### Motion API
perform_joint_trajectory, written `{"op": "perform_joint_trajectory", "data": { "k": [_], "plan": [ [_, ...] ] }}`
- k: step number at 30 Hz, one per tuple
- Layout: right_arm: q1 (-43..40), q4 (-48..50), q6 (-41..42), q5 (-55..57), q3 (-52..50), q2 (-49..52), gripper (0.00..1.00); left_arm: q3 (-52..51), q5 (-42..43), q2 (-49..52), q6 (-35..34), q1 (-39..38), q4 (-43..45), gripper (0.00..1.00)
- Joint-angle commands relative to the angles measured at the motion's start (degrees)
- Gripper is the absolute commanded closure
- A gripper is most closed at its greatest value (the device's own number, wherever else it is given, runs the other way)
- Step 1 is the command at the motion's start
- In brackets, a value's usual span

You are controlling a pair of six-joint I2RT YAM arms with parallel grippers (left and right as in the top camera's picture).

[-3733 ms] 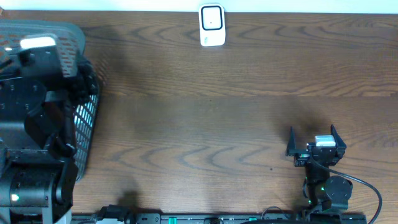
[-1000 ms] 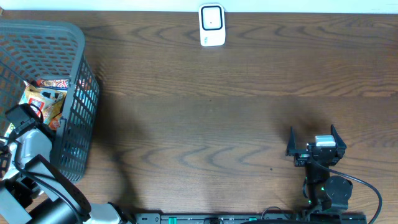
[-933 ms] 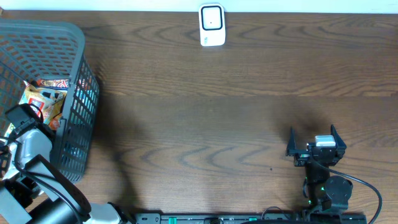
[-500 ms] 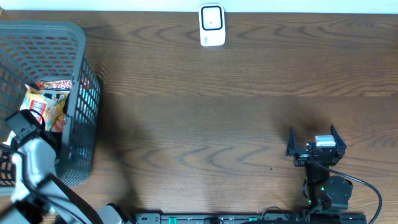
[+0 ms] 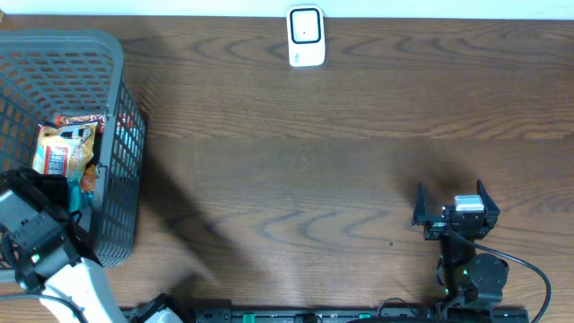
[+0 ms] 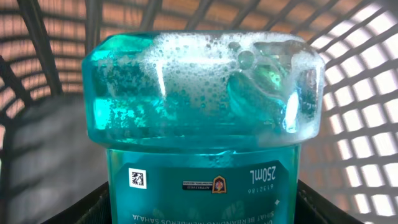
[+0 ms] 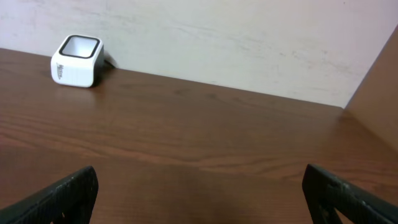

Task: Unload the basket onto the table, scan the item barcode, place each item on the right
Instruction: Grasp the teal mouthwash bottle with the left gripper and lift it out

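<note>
My left gripper (image 6: 202, 208) clamps a teal bottle (image 6: 205, 106) inside the basket (image 6: 367, 81); its label (image 6: 208, 183) shows only from my wrist. My right gripper (image 5: 451, 190), at four o'clock, gapes wide.

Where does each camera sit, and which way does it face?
Overhead: above brown wooden table, facing straight down; left arm and right arm show.
Left wrist: on left pincer, facing gripped teal plastic bottle against grey mesh basket; fingertips show.
Right wrist: on open right pincer, facing the wall; fingertips show.
Shared: white box scanner, overhead and right wrist.
</note>
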Motion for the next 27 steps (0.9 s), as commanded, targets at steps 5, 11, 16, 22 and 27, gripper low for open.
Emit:
{"op": "perform_joint_trajectory", "data": {
  "k": [5, 11, 16, 22, 27],
  "plan": [
    [0.55, -0.22, -0.42, 0.2, -0.07, 0.0, 0.01, 1.7, -6.82, -5.27, -0.28, 0.0, 6.21, 0.48],
    [0.55, -0.22, -0.42, 0.2, -0.07, 0.0, 0.01, 1.75, -2.01, -8.13, -1.36, 0.0, 14.16, 0.45],
    [0.55, -0.22, -0.42, 0.2, -0.07, 0.0, 0.01, 1.75, 7.87, -9.81, -9.84, 0.0, 24.37, 0.44],
    [0.55, -0.22, -0.42, 0.2, -0.07, 0.0, 0.01, 1.75, 24.04, -8.52, -21.05, -0.5, 37.38, 0.44],
    [0.55, -0.22, -0.42, 0.22, -0.07, 0.0, 0.01, 1.75, 39.06, -2.75, -26.23, -7.26, 46.66, 0.44]
  ]
}}
